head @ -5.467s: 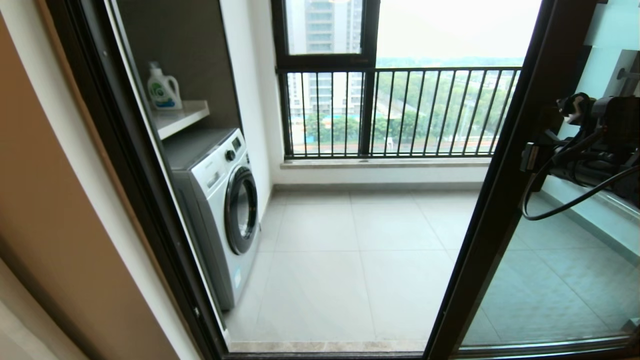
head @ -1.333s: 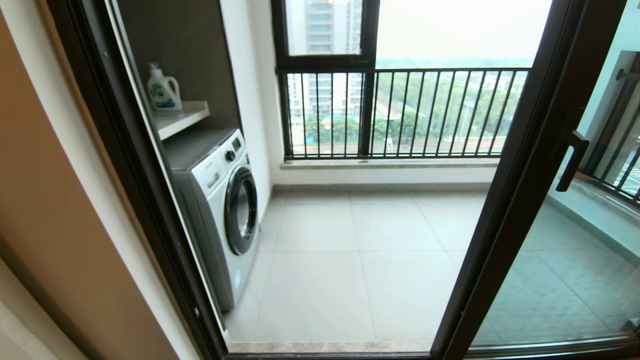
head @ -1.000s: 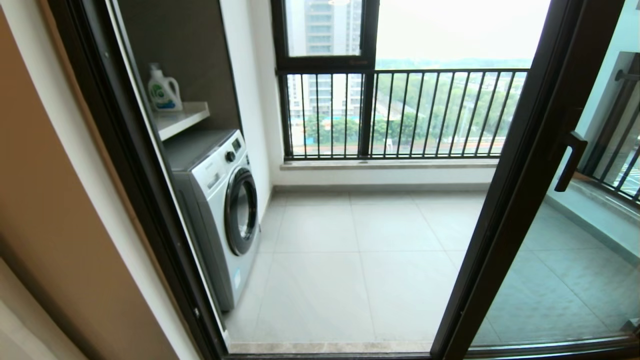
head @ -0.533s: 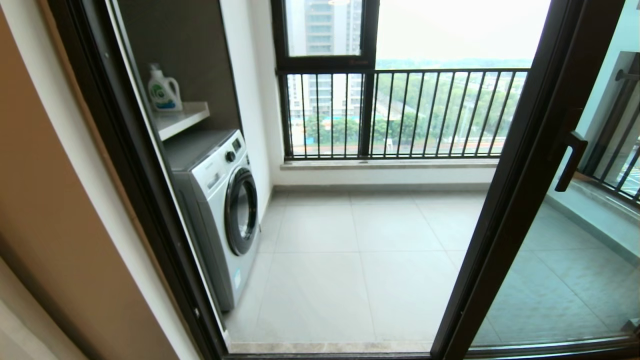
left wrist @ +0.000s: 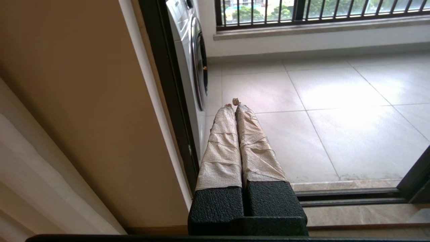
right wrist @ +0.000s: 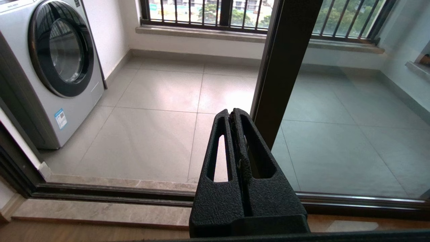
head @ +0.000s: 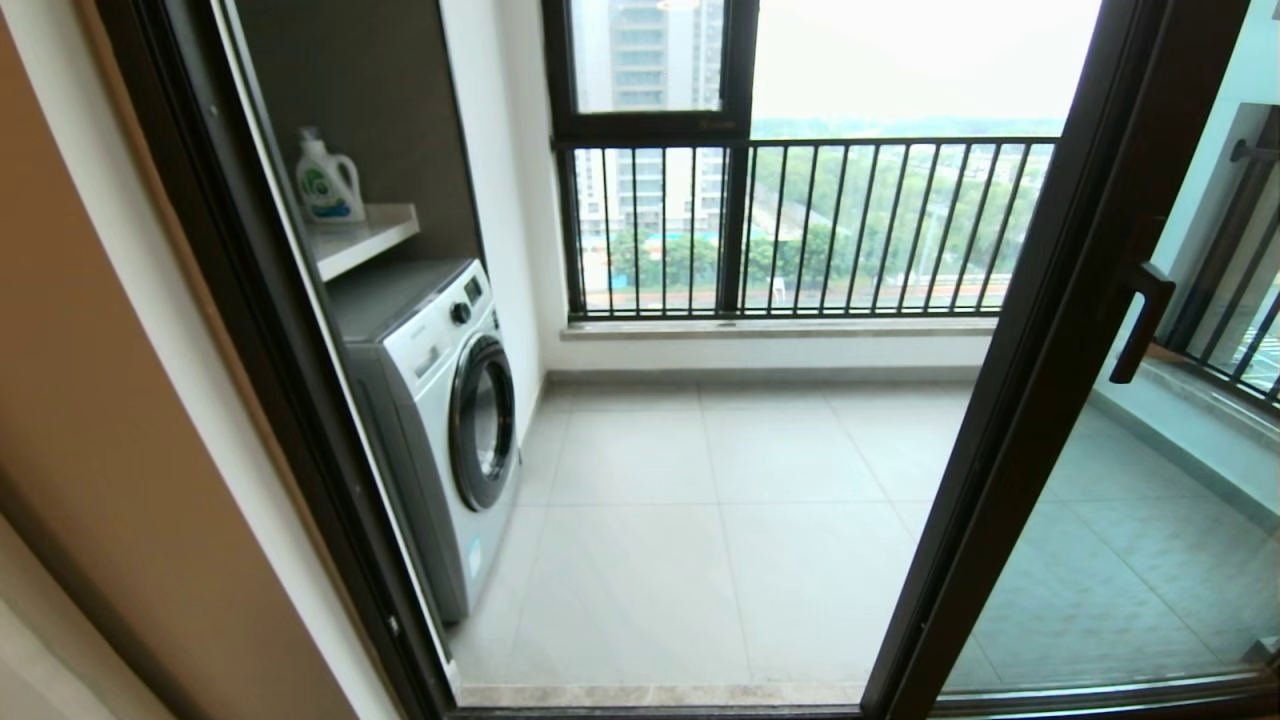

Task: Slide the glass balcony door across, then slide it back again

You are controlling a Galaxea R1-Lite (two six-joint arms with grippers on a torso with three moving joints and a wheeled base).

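The glass balcony door (head: 1040, 350) stands slid over to the right, its dark frame slanting through the head view, with the black bar handle (head: 1140, 322) free. The doorway to its left is open onto the balcony. Neither arm shows in the head view. In the right wrist view my right gripper (right wrist: 234, 112) is shut and empty, low in front of the door's frame (right wrist: 285, 67) and apart from it. My left gripper (left wrist: 233, 105), fingers wrapped in tan tape, is shut and empty beside the left door jamb (left wrist: 168, 84).
A white washing machine (head: 440, 400) stands just inside the balcony at the left, with a detergent bottle (head: 325, 180) on the shelf above. A black railed window (head: 800, 220) closes the far side. The floor track (right wrist: 111, 193) runs along the threshold.
Over the last second nothing has moved. Several seconds ago my right arm was up at the handle; it has since dropped out of the head view, and the door sits slightly further right.
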